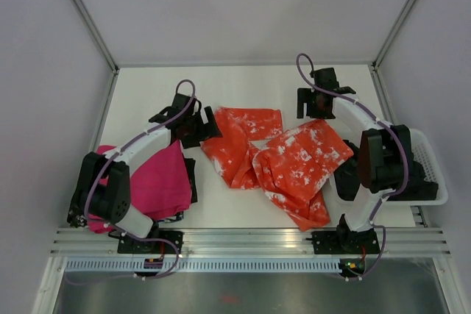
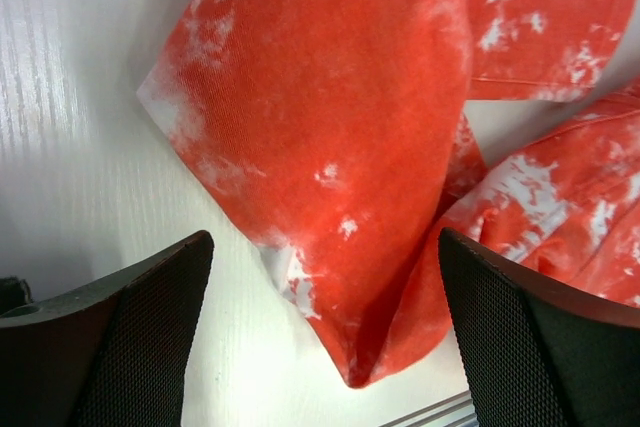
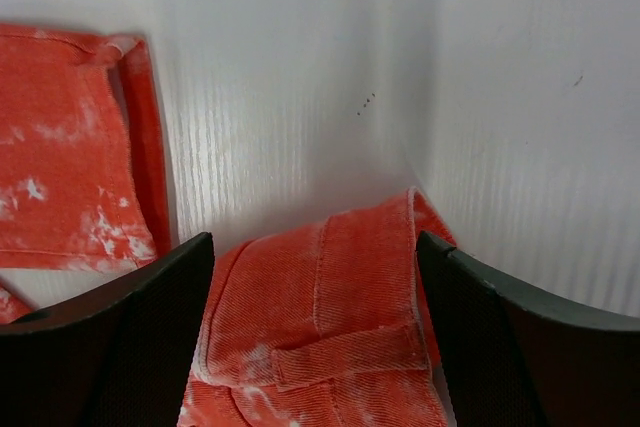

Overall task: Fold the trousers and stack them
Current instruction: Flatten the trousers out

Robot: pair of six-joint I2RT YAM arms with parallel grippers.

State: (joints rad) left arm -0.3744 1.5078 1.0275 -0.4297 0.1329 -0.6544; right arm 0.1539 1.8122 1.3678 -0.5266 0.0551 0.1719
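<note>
Presently the crumpled orange-red, white-speckled fabric trousers [image 1: 276,156] lie between the left hand [image 1: 208,126] and the right hand [image 1: 312,106], both wide open, empty.

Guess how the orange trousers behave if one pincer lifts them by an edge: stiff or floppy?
Probably floppy: the trousers lie crumpled in overlapping folds, so a single-point lift would likely leave the rest draping and dragging. Their weave looks ribbed, not slick, so slipping seems unlikely. The thicker seamed band in the right wrist view is probably the firmest hold.
</note>
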